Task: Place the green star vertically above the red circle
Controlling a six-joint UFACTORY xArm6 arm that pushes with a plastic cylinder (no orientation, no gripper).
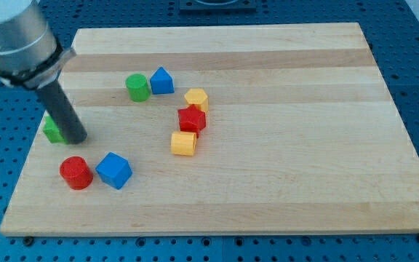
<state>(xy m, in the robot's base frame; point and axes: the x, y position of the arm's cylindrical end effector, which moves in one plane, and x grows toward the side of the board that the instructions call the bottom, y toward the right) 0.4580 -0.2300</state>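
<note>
The green star [52, 130] lies near the board's left edge, mostly hidden behind my rod. My tip [76, 139] rests on the board right against the star's right side. The red circle [76, 172] is a short red cylinder just below the tip, toward the view's bottom left. The star sits above the red circle and a little to its left.
A blue cube [114, 169] sits just right of the red circle. A green cylinder [137, 87] and a blue triangular block [161, 80] sit at upper centre. A yellow block [196, 99], a red star [192, 119] and a yellow cube [183, 143] form a column mid-board.
</note>
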